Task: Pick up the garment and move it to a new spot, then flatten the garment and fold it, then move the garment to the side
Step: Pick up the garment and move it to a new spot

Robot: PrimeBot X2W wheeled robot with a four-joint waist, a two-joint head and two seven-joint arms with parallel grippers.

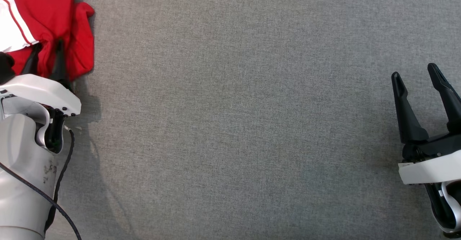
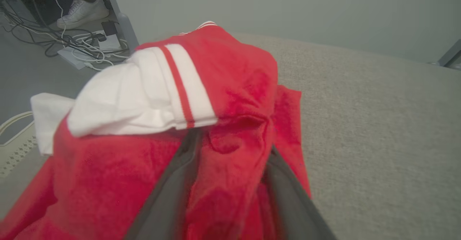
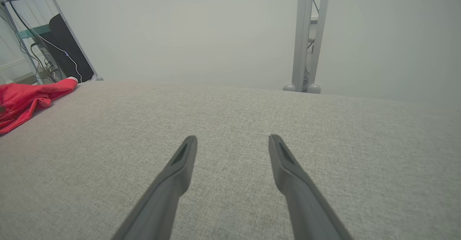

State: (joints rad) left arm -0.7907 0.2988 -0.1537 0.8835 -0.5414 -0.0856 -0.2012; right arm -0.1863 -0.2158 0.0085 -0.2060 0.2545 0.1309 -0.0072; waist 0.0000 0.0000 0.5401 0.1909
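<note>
1. Where the table meets its far left corner, the garment lies crumpled: red cloth with a white panel carrying a thin red stripe.
2. Left gripper: fingers spread and pushed into the heap. In the left wrist view a ridge of red cloth rises between the two fingers, which stand apart and are not pinched on it.
3. Right gripper: at the near right, well apart from the garment, fingers apart and holding nothing. Its wrist view shows bare grey cloth surface beneath the fingertips, with the garment far off to the left.
4. Surroundings: beyond the table's left edge, cables and a white shoe on the floor; a grey post stands behind the far edge.
</note>
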